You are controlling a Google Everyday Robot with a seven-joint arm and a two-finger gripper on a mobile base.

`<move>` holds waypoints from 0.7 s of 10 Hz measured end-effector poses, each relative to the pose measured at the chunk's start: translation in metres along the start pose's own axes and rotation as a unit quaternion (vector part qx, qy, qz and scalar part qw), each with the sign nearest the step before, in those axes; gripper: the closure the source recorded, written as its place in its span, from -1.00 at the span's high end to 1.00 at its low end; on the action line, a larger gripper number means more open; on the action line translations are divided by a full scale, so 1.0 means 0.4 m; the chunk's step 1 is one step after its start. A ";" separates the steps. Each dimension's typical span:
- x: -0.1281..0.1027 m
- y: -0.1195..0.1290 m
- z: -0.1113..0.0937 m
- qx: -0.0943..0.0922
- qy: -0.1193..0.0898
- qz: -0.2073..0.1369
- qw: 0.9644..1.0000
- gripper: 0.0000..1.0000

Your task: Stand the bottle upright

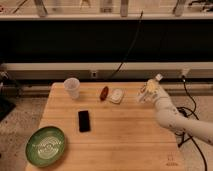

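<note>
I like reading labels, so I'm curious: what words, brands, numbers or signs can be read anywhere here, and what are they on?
No text here can be read.
The bottle, held in the gripper over the table's right edge: pale label with yellowish marks, too blurred to read.
Table, front right corner: small dark mark, too small to read.
White cup, black phone, green plate: no lettering shows.

White hand (148,94) at the table's (125,135) right edge holds a whitish, perhaps yellow-marked bottle (153,85); green ringed plate (31,148).
</note>
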 end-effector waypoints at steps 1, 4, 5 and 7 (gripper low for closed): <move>-0.004 -0.002 0.000 -0.001 0.004 -0.002 1.000 -1.00; -0.020 -0.011 0.000 -0.005 0.018 -0.014 1.000 -1.00; -0.026 -0.013 -0.001 -0.006 0.024 -0.019 1.000 -1.00; -0.038 -0.022 0.001 -0.006 0.031 -0.026 0.999 -1.00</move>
